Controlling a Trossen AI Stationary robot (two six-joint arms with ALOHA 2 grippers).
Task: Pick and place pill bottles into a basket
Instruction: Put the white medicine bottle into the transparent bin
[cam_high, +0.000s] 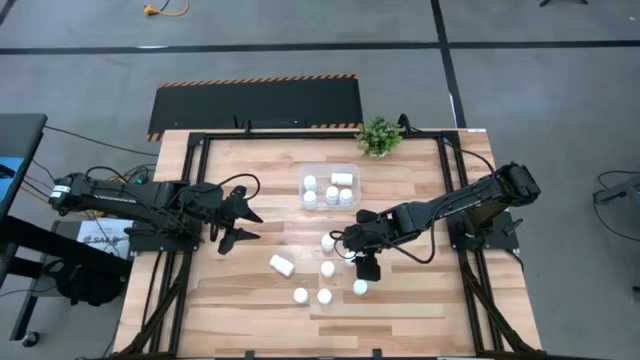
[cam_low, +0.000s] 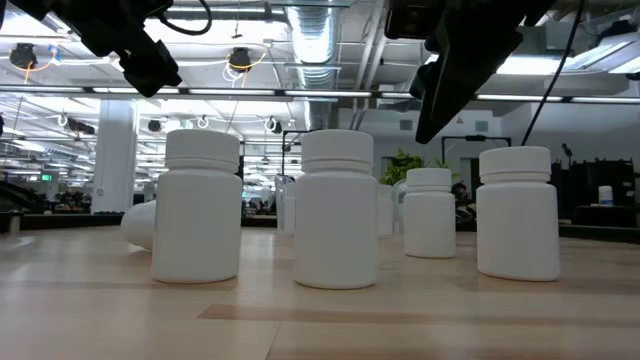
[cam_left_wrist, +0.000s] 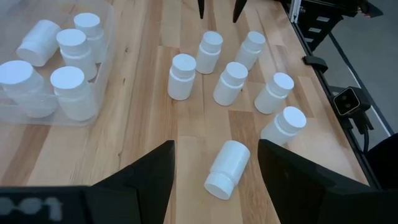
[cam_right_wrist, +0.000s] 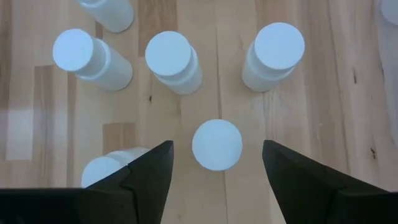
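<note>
The clear basket (cam_high: 352, 170) stands at the table's far middle with several white pill bottles (cam_high: 332, 194) in it; it also shows in the left wrist view (cam_left_wrist: 25, 115). Several more bottles stand on the wood nearer the front (cam_high: 327, 268), and one lies on its side (cam_high: 281, 265). My right gripper (cam_right_wrist: 216, 163) is open, pointing down over a standing bottle (cam_right_wrist: 216, 144), one finger on either side of its cap without touching. My left gripper (cam_left_wrist: 214, 168) is open and empty left of the basket, facing the lying bottle (cam_left_wrist: 225, 169).
A small green potted plant (cam_high: 378, 135) stands at the far edge, right of the basket. Black frame rails run along the table's left (cam_high: 190, 190) and right (cam_high: 452, 190) sides. Standing bottles (cam_right_wrist: 172, 61) crowd around the one under my right gripper.
</note>
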